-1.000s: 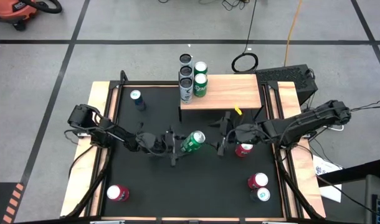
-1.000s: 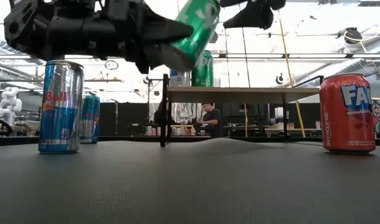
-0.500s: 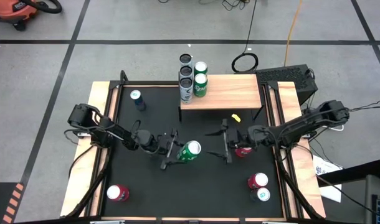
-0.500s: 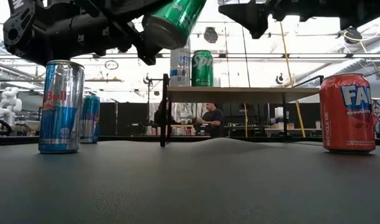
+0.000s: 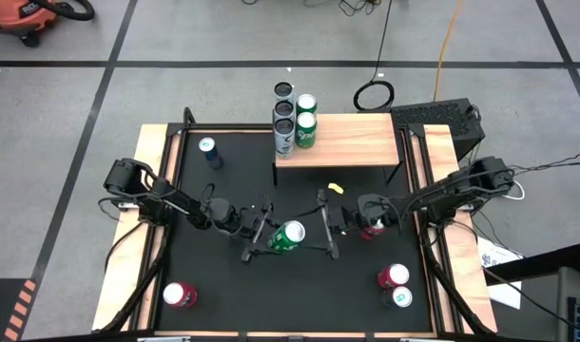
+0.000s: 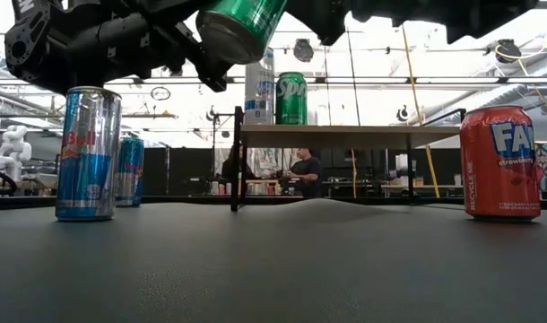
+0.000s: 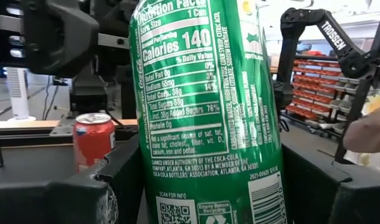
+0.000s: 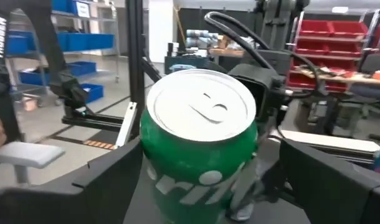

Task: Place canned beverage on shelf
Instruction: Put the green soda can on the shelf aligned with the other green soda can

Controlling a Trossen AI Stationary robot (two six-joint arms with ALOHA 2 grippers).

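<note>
A green soda can (image 5: 290, 236) hangs tilted above the middle of the black table, its silver top (image 8: 199, 102) turned up and toward the right arm. My left gripper (image 5: 271, 236) is shut on it. My right gripper (image 5: 321, 226) is open and level, with one finger on each side of the can's top end, not touching it. The shelf (image 5: 352, 141), a light wood plank on thin black legs (image 6: 237, 157), stands at the far edge. A green can (image 5: 305, 133) and a tall silver can (image 5: 283, 135) stand at its left end. My left gripper pinches the can's round wall (image 7: 146, 186) between its two fingers (image 7: 59, 193), coming level from the table's left. The fingers lie across the can. The can is lifted clear of the table, tilted, its bottom (image 6: 221, 40) facing down and toward the near edge.
Red cans stand at the near left (image 5: 179, 295), under the right arm (image 5: 373, 229) and at the near right (image 5: 395, 275), beside a white-topped can (image 5: 401, 296). A blue can (image 5: 207, 147) stands far left. More cans (image 5: 283, 92) stand on the shelf. A person's hand (image 7: 372, 129) shows beyond the table.
My right gripper has come down and toward the table's left, turning level, until its fingers stand on either side of the can's top. My left gripper has turned at the wrist without shifting place, swinging the can a little toward the near edge.
</note>
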